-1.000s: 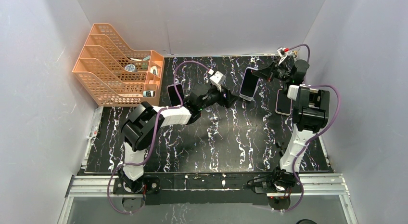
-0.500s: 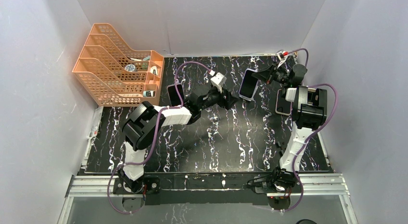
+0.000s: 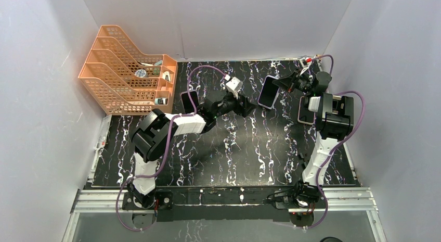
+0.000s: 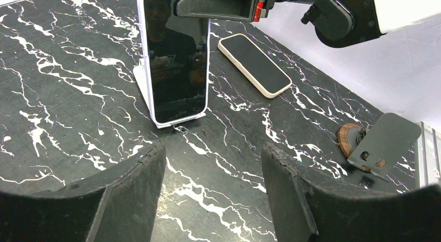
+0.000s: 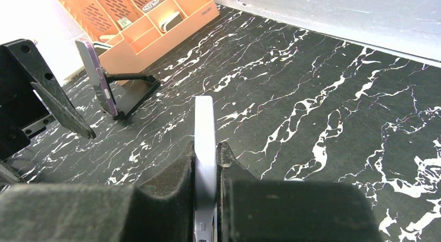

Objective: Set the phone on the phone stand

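A phone in a white case (image 4: 176, 60) stands nearly upright at the back of the table, screen toward my left wrist camera. My right gripper (image 3: 281, 83) is shut on its top end, and the right wrist view shows it edge-on (image 5: 204, 122) between the fingers (image 5: 177, 174). A white piece (image 4: 139, 78) that looks like a phone stand shows behind the phone's lower left edge. I cannot tell whether the phone rests on it. My left gripper (image 4: 213, 151) hangs open and empty just in front of the phone, well above the table.
A second white-cased phone (image 4: 254, 64) lies flat to the right. A grey stand on a round wooden base (image 4: 382, 143) stands nearer the right wall. A purple phone (image 5: 96, 78) leans on a black stand (image 5: 135, 88) by the orange organizer (image 3: 130, 70).
My right gripper has come down slightly with the phone still in it. My left arm has crept a little to the left. Both grips are unchanged.
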